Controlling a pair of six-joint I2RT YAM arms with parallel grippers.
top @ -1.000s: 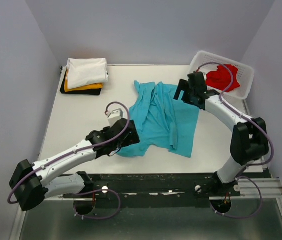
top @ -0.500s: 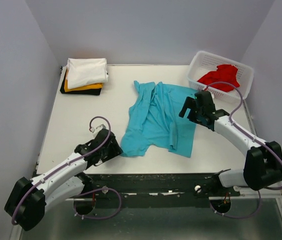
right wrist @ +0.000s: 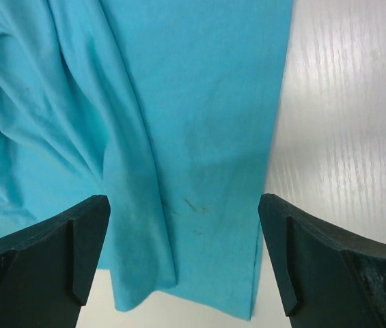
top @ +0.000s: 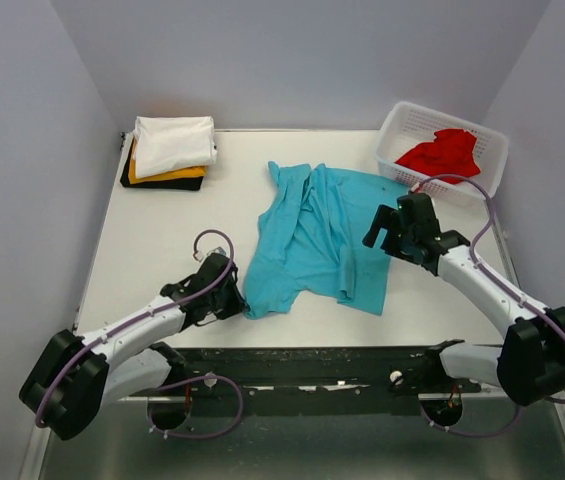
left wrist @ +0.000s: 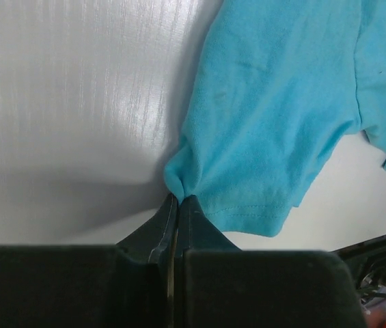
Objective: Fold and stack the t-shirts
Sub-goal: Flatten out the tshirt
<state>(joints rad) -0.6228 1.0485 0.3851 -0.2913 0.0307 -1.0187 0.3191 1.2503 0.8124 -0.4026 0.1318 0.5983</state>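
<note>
Starting at the left end effector (left wrist: 175,199): pressed together and clamped on a small pucker of the teal-blue short-sleeved cloth t-shirt (left wrist: 268,123), right at a hemmed corner of the cloth. From above, placed at about 7 o'clock on the white surface (top: 152,240), with the pinched corner drawn out toward the near edge.

Over at the right end effector (right wrist: 184,205): spread wide apart and gripping nothing. Poised over the 3 o'clock edge of the same shirt, with bare surface under one side and teal cloth under the other. Not touching the cloth but hovering above it.

Outward to the shirt itself: lying mid-surface, opened out but rumpled, with long creases and an overlapped panel down its length. Long axis running roughly from 11 o'clock to 5 o'clock in the overhead view, far end toward the back wall, near end toward the arm bases. Cannot tell which end carries the collar.

Farther out, at 10 o'clock: a neat pile with a folded white cloth t-shirt (top: 174,142) on top, a folded yellow-orange cloth t-shirt (top: 167,175) beneath it, and a folded black cloth t-shirt (top: 128,178) at the bottom. At 1 o'clock: a crumpled red cloth t-shirt (top: 444,155) inside a white plastic lattice basket (top: 403,113).

Judged from that layout: three of five folded and stacked, so a little past halfway. Left to do: flatten and fold the teal one, carry it to the pile, then fetch, fold and stack the red one. Probably in the spreading-out step at present, with no deliberate fold yet made in the teal cloth.
</note>
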